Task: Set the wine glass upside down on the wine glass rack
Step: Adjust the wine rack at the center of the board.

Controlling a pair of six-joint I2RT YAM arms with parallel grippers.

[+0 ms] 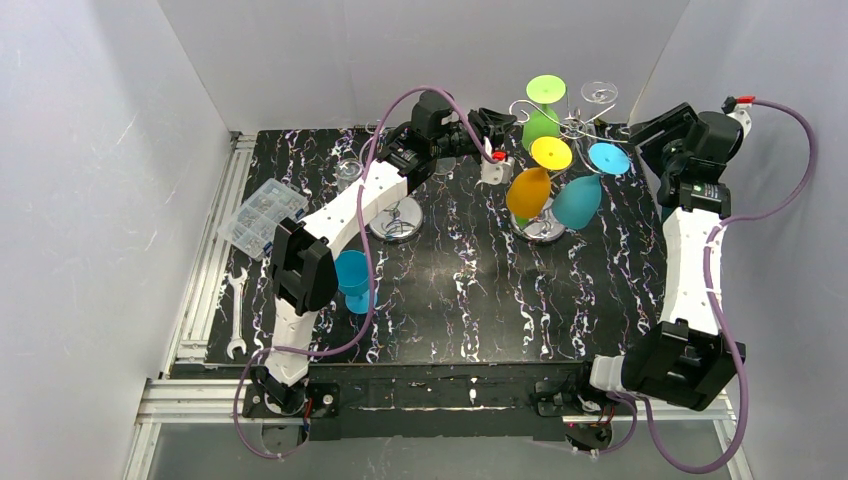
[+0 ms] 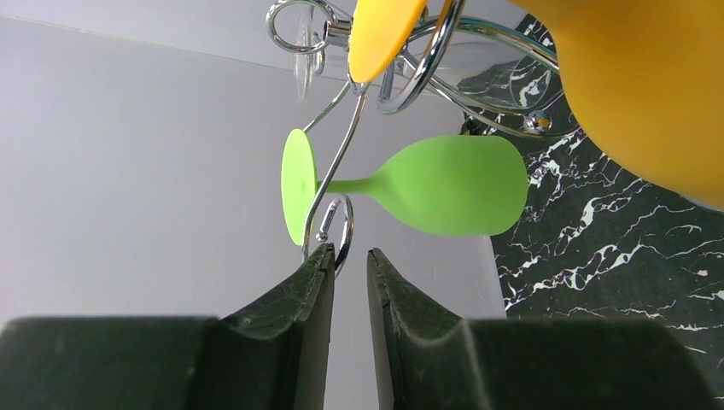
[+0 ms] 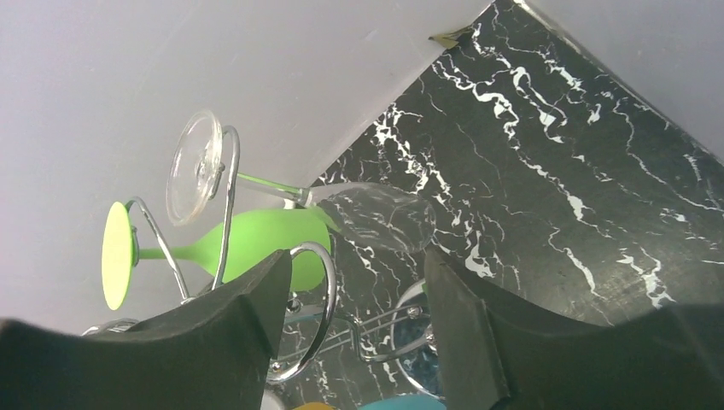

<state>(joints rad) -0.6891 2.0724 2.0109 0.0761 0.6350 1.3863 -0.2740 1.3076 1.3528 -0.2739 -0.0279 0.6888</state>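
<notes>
Green wine glass [image 2: 452,184] hangs bowl-down, its foot caught in a wine glass rack [image 2: 337,162] scroll (apparently seated); left gripper [image 2: 350,252] barely parted and empty, right gripper [image 3: 359,256] spread wide.

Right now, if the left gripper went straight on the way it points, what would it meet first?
Probably the tall silver wire rack's curled hook, right ahead of the left gripper; depth is unclear.

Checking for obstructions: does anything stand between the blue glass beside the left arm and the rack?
Nothing visible lies between the blue glass and the wine glass rack. The rack's near arms already hold an orange glass and a teal glass, so a free arm would likely be reached past them.
</notes>
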